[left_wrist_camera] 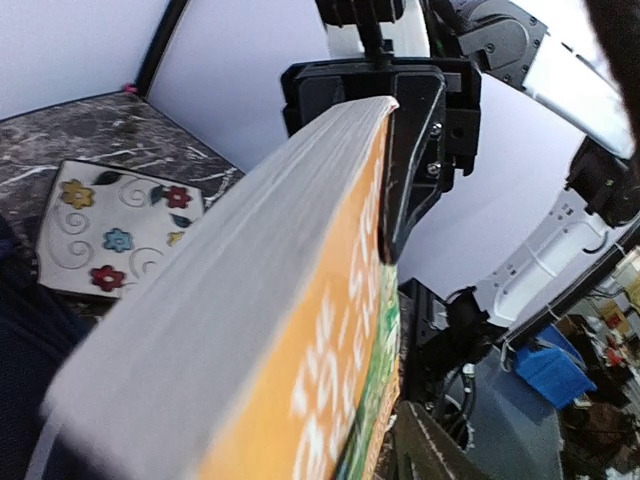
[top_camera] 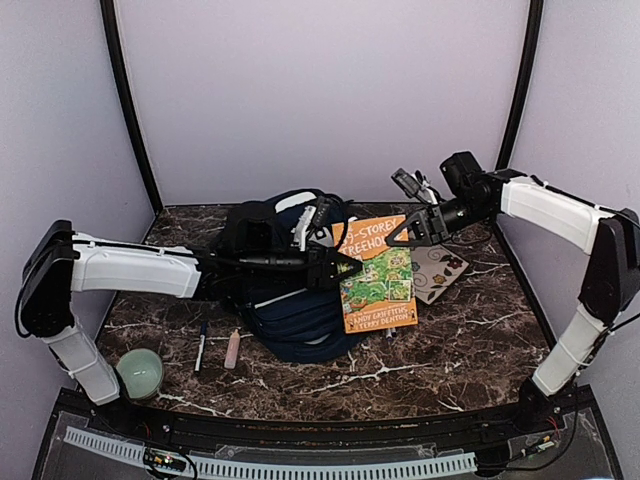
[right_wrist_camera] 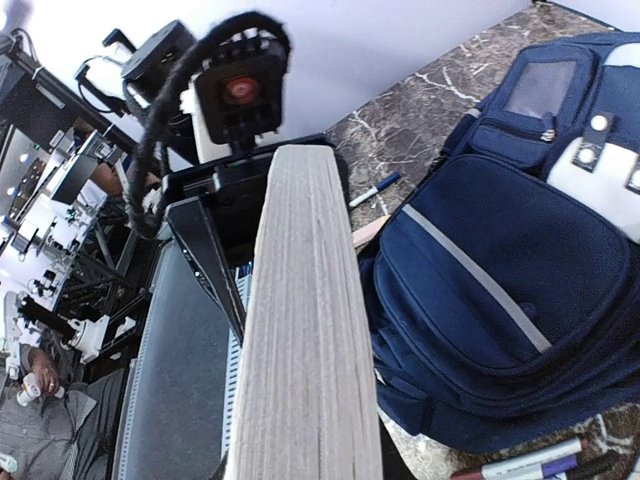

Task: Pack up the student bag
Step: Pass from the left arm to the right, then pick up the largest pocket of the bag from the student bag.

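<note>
The bag [top_camera: 290,325] lies at the middle of the counter [top_camera: 460,350], its top toward the back edge, under the left arm. Just right of it, a thick book [top_camera: 378,280] is held off the counter between both claws. The right claw [top_camera: 402,236] is clamped on the book's far corner, with one jaw flat on the orange cover and the other on the back. The left claw [top_camera: 345,268] straddles the opposite edge; I cannot tell whether it presses the book.

The risk, as I judge it, is the hand-over. If the left claw lets go while the right has only a corner, the heavy book may swing down. It could then twist out of the jaws and drop on the bag or on the pad [top_camera: 442,268] beside it. The bag's mouth does not show as open, so pushing the book in could snag the fabric or shove the bag toward the front edge.
</note>
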Controlling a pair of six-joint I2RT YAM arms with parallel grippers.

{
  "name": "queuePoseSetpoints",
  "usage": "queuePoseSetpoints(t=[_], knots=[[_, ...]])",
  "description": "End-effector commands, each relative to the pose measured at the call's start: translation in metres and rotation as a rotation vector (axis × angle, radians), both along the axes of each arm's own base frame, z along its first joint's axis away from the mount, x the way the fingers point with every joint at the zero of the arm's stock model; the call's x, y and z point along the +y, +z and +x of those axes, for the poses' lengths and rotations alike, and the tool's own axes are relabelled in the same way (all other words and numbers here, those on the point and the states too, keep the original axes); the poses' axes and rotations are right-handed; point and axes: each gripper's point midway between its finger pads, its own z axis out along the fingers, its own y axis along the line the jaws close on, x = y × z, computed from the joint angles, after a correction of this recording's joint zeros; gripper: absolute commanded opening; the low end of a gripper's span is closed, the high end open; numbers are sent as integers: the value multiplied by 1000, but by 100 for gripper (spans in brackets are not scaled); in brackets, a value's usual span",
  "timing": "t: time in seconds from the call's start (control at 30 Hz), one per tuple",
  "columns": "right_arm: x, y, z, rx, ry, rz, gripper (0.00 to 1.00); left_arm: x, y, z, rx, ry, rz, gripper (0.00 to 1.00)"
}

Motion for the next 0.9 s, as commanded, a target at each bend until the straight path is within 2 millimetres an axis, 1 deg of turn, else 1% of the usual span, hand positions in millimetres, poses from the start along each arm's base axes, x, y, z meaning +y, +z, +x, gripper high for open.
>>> queuePoseSetpoints(t=[0.0, 0.03, 0.1, 0.13, 0.17, 0.23, 0.3, 0.4, 0.5, 0.63, 0.67, 0.73, 0.83, 0.87], knots=[[-25, 28, 30, -41, -114, 24, 0, 40, 6, 15, -156, 144, 228, 57], [-32, 30, 35, -42, -143, 24, 0, 46, -1, 16, -167, 155, 288, 57], [-46, 27, 48, -46, -199, 6, 0, 58, -14, 19, -195, 170, 399, 57], [-55, 35, 50, -79, -234, 2, 0, 63, -22, 18, -197, 163, 454, 56], [-62, 36, 54, -92, -263, -6, 0, 68, -28, 18, -203, 158, 502, 55], [-74, 34, 60, -104, -311, -20, 0, 76, -43, 15, -198, 137, 589, 53], [-83, 31, 63, -112, -349, -37, 0, 80, -56, 8, -181, 98, 643, 52], [-93, 21, 64, -114, -391, -58, 0, 75, -73, -4, -176, 42, 699, 54], [-98, 16, 63, -108, -416, -62, 0, 60, -90, -20, -184, -40, 756, 55], [-100, 12, 61, -113, -431, -71, 0, 44, -122, -27, -175, -108, 895, 55], [-101, 11, 60, -119, -437, -78, 0, 41, -133, -28, -174, -121, 927, 54], [-102, 10, 59, -124, -442, -85, 0, 35, -145, -24, -185, -115, 968, 54], [-102, 10, 57, -126, -441, -83, 0, 32, -154, -12, -206, -60, 1007, 54], [-103, 10, 56, -127, -443, -83, 0, 32, -155, -6, -219, -29, 1018, 54]])
